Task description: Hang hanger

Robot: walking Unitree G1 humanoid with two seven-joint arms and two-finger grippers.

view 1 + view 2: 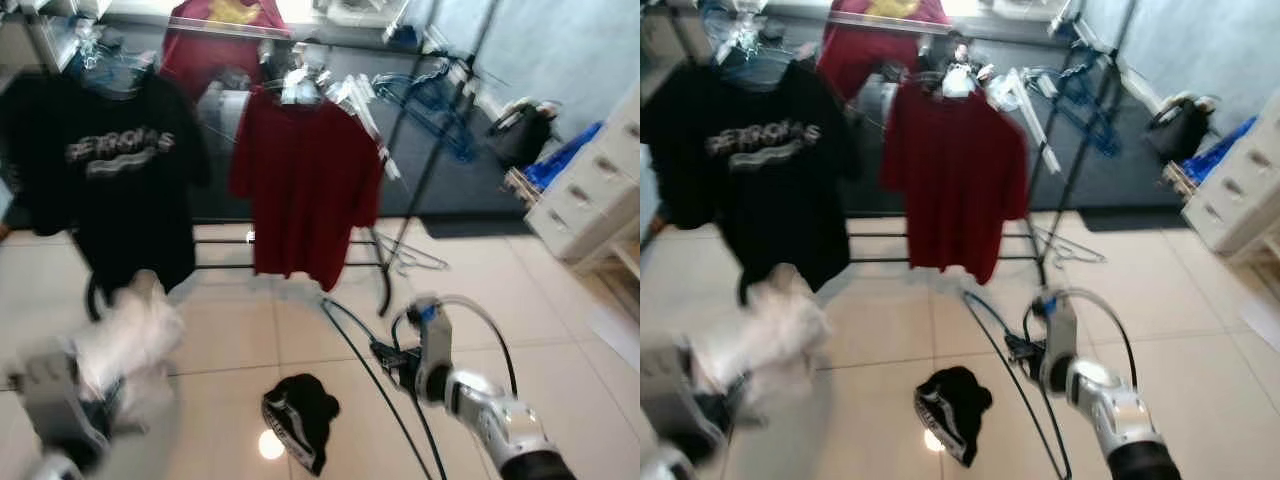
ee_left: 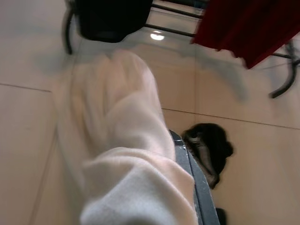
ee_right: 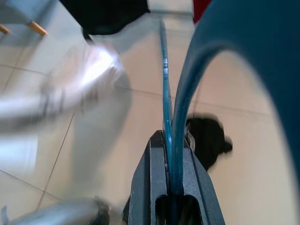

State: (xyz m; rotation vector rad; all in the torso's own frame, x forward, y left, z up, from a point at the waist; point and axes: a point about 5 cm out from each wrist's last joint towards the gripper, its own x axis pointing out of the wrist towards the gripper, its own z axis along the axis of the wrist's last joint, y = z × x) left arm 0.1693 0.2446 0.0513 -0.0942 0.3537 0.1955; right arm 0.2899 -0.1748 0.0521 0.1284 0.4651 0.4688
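Beige floor tiles point(image 1: 560, 300) spread under a black metal garment rack point(image 1: 400, 200) carrying a black printed T-shirt point(image 1: 125, 170) and a dark red T-shirt point(image 1: 310, 190); a crumpled black garment point(image 1: 300, 415) lies below. Left gripper point(image 2: 187, 173) grasps a white cloth point(image 2: 117, 154). Right gripper point(image 3: 171, 183) is clenched on a thin blue wire hanger point(image 3: 165, 93).

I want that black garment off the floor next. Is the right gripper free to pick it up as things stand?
Probably not: the right gripper is shut on a blue hanger. The black garment lies close beside it, the held hanger between.
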